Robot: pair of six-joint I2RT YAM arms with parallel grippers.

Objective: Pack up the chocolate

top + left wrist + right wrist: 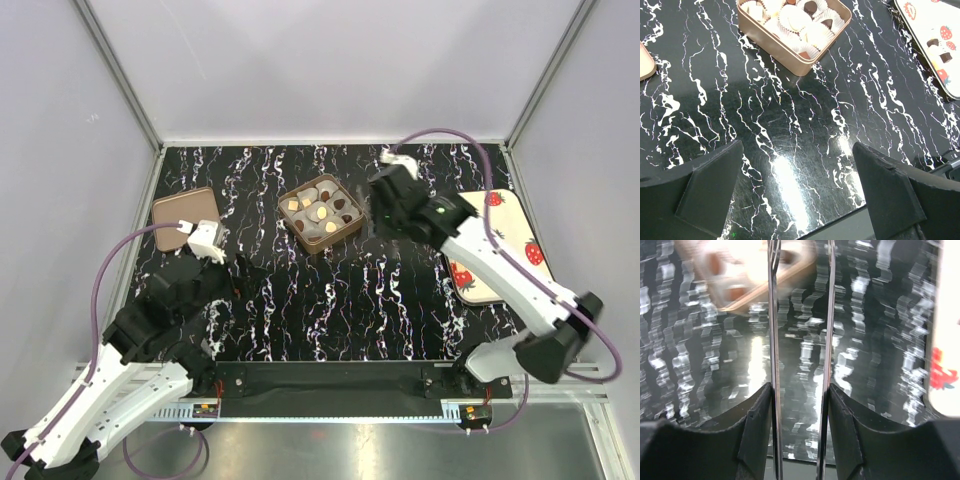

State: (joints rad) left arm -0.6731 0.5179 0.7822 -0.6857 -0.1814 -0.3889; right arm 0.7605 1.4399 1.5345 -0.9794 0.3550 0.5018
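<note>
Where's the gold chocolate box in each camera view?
Top external: gold box at centre, slightly above the middle.
Left wrist: top centre, cut by the upper edge.
Right wrist: blurred, top left.
Shared landmark: strawberry-print tray, right of the box everywhere.

Lower centre: bare table point(330, 310), free passage. Tin point(340, 238) blocks centre, right gripper point(386, 218) just beside; tray point(510, 225) right, lid point(185, 208) upper left.
</note>
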